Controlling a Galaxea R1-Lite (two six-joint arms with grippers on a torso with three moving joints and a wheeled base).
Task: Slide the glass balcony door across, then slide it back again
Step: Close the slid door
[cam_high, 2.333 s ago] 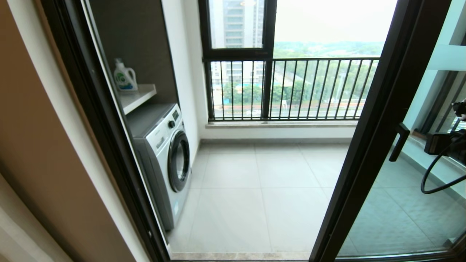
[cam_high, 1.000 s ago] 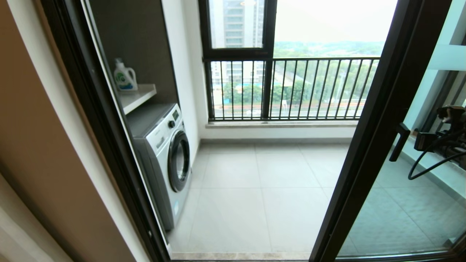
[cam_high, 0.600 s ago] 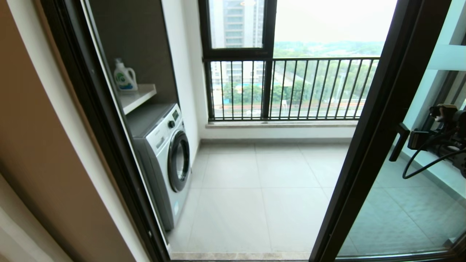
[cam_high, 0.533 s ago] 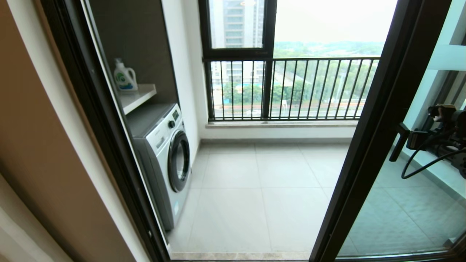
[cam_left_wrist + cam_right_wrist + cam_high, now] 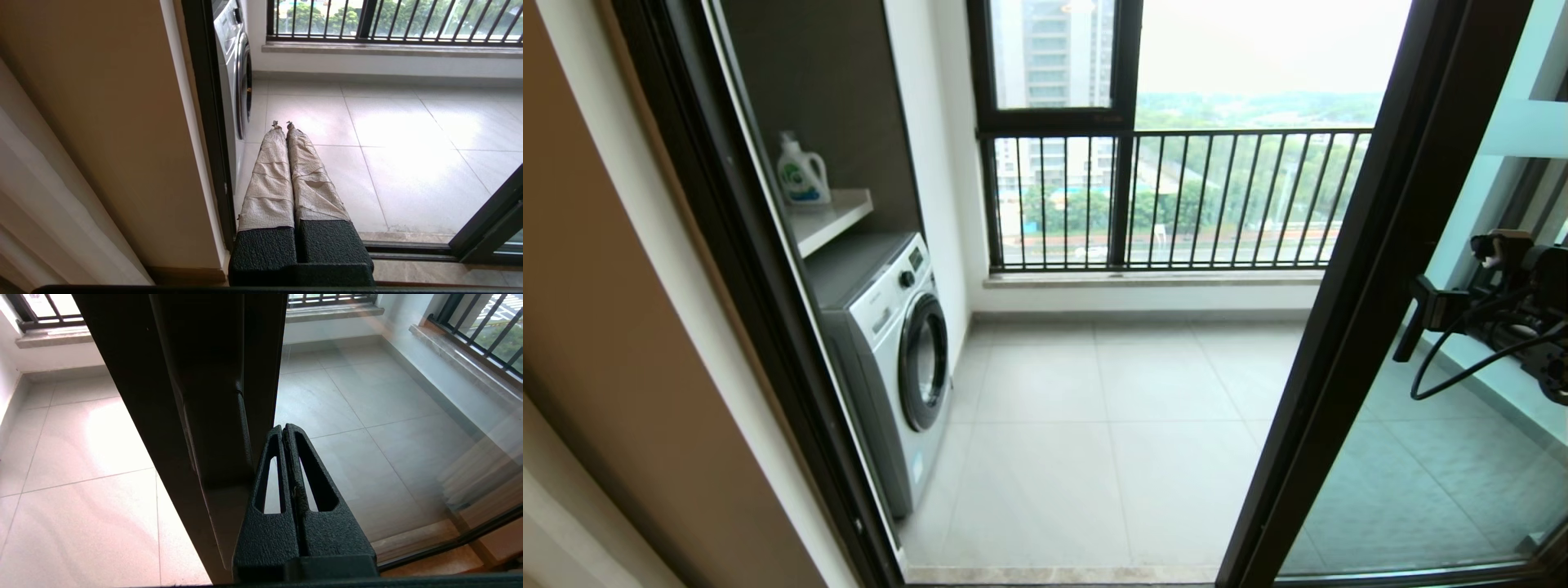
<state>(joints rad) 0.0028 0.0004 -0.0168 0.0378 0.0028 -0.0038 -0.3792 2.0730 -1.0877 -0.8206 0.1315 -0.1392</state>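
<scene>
The glass balcony door (image 5: 1376, 269) stands slid to the right, its dark frame edge slanting down the head view with the doorway open to its left. Its frosted band (image 5: 1523, 126) shows at the upper right. The small dark handle (image 5: 1409, 339) sits on the frame's inner side. My right gripper (image 5: 1425, 304) is shut with nothing between its fingers, its tip against the handle's right side. In the right wrist view, the gripper (image 5: 283, 428) lies right beside the handle (image 5: 245, 428) and the frame (image 5: 196, 396). My left gripper (image 5: 282, 123), tape-wrapped and shut, hangs low by the left jamb.
A washing machine (image 5: 894, 359) stands left on the balcony under a shelf with a detergent bottle (image 5: 802, 171). A window with black railing bars (image 5: 1176, 196) closes the far side. The dark left jamb (image 5: 760, 286) and the floor track (image 5: 408, 249) bound the doorway.
My right gripper has moved left from the frame's right edge up to the door handle. The door has stayed where it was.
</scene>
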